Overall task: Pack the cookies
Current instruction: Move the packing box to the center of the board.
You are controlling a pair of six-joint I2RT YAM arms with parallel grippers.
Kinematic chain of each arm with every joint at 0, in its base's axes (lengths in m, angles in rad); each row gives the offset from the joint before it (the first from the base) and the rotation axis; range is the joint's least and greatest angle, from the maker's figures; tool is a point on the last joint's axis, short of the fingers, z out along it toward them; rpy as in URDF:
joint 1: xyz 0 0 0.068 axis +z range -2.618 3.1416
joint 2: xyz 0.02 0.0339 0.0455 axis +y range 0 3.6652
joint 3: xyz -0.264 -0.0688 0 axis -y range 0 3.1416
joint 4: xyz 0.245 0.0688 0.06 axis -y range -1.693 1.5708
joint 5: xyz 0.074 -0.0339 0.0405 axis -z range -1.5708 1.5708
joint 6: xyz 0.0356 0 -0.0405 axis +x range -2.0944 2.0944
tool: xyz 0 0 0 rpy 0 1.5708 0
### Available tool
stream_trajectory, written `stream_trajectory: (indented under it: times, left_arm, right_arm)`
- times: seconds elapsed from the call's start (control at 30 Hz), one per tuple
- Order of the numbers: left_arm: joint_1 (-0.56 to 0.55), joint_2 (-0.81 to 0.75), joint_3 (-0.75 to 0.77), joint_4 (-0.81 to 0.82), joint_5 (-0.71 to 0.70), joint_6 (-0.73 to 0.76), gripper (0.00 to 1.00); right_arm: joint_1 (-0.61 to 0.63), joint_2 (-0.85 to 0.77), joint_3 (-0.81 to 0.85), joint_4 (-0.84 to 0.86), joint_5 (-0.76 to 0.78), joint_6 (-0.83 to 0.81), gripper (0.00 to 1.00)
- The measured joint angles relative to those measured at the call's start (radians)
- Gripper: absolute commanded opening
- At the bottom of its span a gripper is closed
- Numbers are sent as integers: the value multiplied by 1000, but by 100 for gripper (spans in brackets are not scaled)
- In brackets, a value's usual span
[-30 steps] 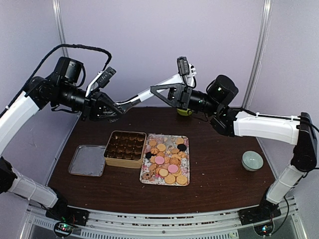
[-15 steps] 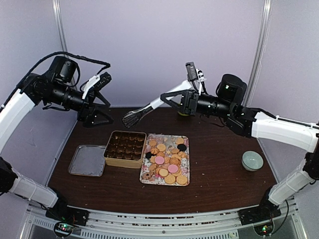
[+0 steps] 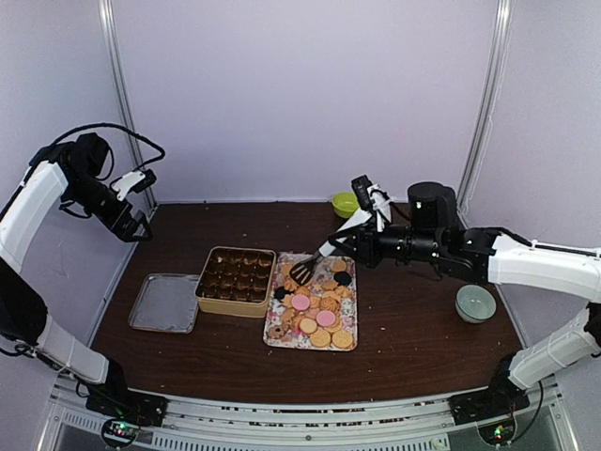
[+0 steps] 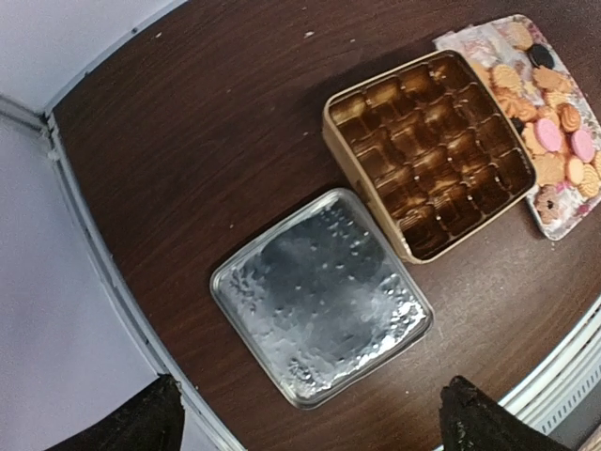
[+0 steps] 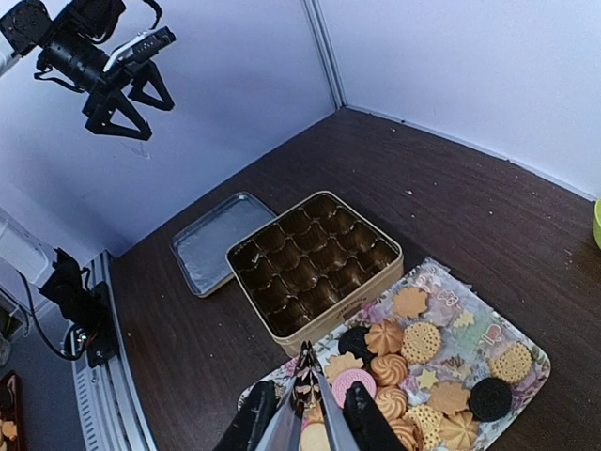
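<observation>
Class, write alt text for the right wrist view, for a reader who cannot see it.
The right gripper holds a slotted spatula, its dark head over a floral tray of assorted cookies. Beyond on the dark table sit a gold tin of empty paper cups and a silver lid; the left gripper hangs open up at the far left.

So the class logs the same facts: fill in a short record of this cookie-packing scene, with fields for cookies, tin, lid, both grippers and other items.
cookies: all on the floral tray, none in the tin
tin: open, paper cups empty, left of the tray
lid: flat on the table, left of the tin
left gripper: open, empty, high at the left
right gripper: shut on a slotted spatula, head over the cookies
other: green bowl at the back, grey bowl at the right
</observation>
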Motion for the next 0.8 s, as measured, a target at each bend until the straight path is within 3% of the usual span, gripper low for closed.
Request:
stream_trajectory:
  times: [0.17,0.37,0.6,0.8]
  left_arm:
    - [92,-58,-110,42,-31,11,98]
    - [99,-131,-286,159,-75,20,94]
    - [82,37,-341,394,-160,21,91]
    - [-6,207,-323,566,-266,42,89]
  right_arm:
    - [69,0,-37,-4,114,-30,21]
    - [137,43,-61,49,236,-40,20]
    - [162,77,-61,82,326,-39,20]
    - [163,66,-61,85,375,-37,20]
